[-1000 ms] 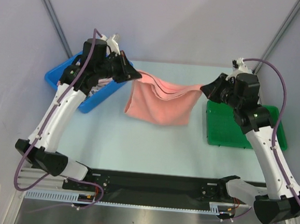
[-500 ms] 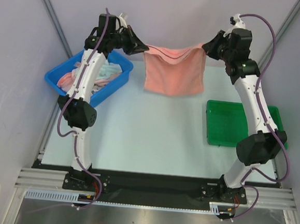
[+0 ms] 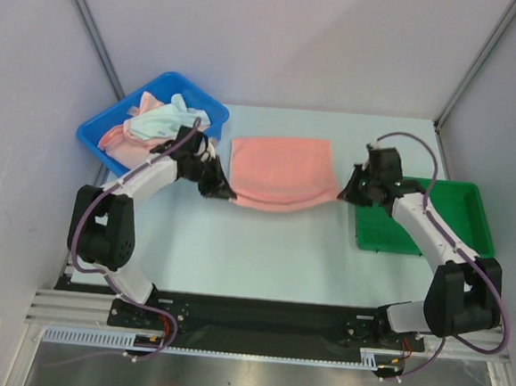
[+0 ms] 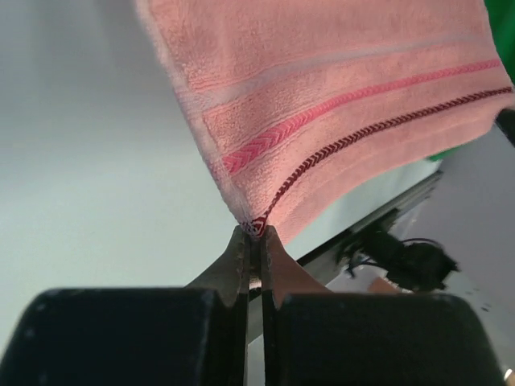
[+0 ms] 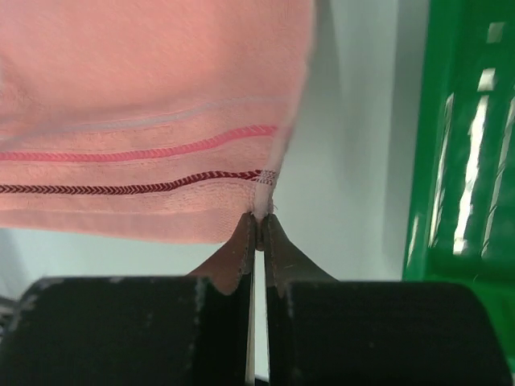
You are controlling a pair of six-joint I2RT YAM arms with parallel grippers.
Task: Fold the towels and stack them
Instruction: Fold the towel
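A salmon-pink towel (image 3: 282, 171) with red stripes lies spread on the table's middle, its near edge slightly lifted. My left gripper (image 3: 225, 190) is shut on its near left corner (image 4: 256, 226). My right gripper (image 3: 343, 192) is shut on its near right corner (image 5: 264, 207). The towel stretches between the two grippers. More towels, pink and pale mint (image 3: 161, 121), lie heaped in the blue bin (image 3: 97, 133) at the back left.
A green tray (image 3: 457, 218) sits at the right, beside my right gripper; it also shows in the right wrist view (image 5: 467, 145). The blue bin stands just behind my left arm. Grey walls close in the back and sides.
Both grippers have come down and toward the near side from holding the towel hanging high at the back. The towel now lies on the table.
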